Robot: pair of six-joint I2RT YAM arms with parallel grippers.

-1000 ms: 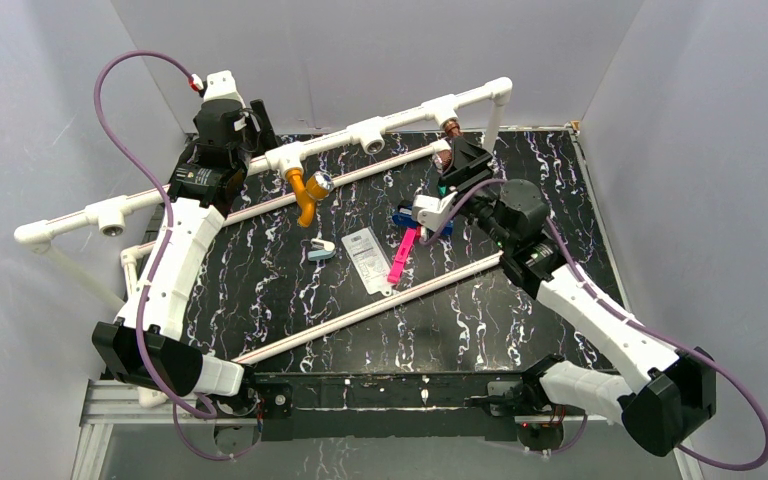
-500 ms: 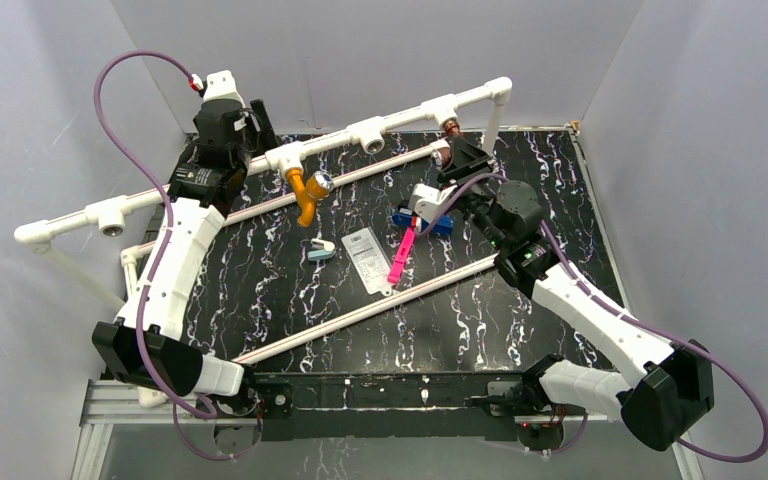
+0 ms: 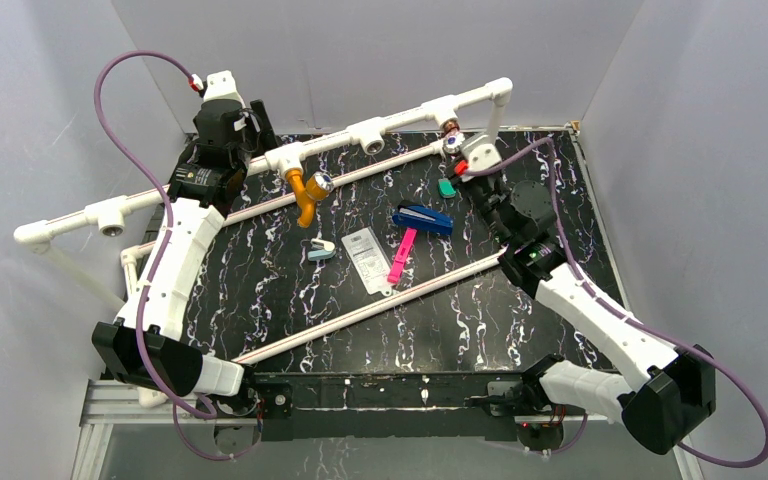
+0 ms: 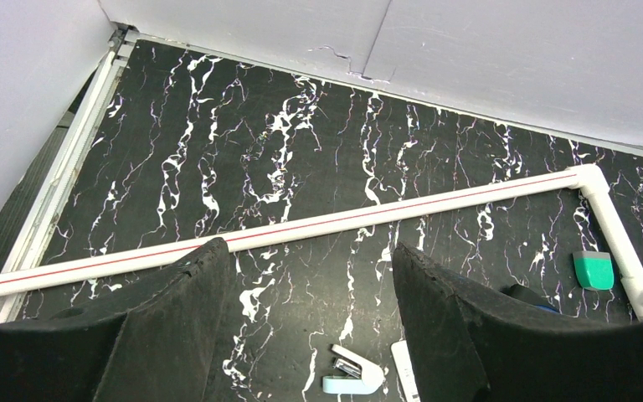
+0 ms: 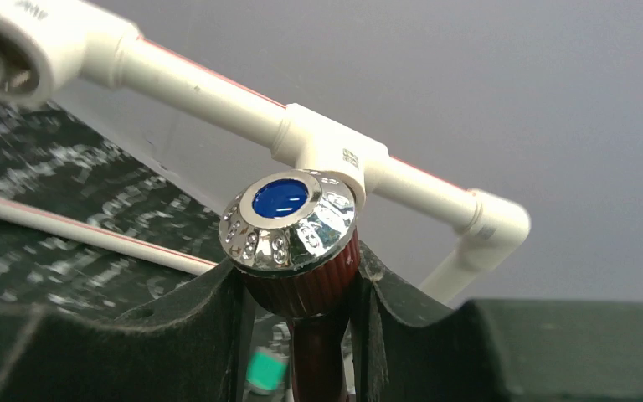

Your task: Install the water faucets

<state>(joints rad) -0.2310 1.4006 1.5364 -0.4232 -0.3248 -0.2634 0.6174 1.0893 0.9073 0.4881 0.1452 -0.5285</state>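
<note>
The orange faucet (image 3: 305,192) with a silvery knob hangs from a white pipe tee (image 3: 287,157) on the raised pipe at back left. My right gripper (image 3: 460,152) is shut on the dark brown faucet (image 3: 450,143) and holds it just below the right-hand tee (image 3: 443,109). In the right wrist view the fingers clamp the ribbed brown body (image 5: 301,289) under its silvery, blue-centred knob (image 5: 289,219), with the tee (image 5: 328,151) right behind. My left gripper (image 3: 255,125) is open and empty behind the raised pipe, left of the orange faucet; its fingers (image 4: 176,335) frame bare table.
A blue stapler (image 3: 422,218), a pink strip (image 3: 401,255), a white packet (image 3: 365,255), a small pale-blue stapler (image 3: 321,249) and a green piece (image 3: 447,187) lie mid-table. White pipes (image 3: 380,297) run across the table. Grey walls close in on three sides.
My right gripper has stayed by the right-hand tee, turning its wrist with the brown faucet in it. The left arm has not moved.
</note>
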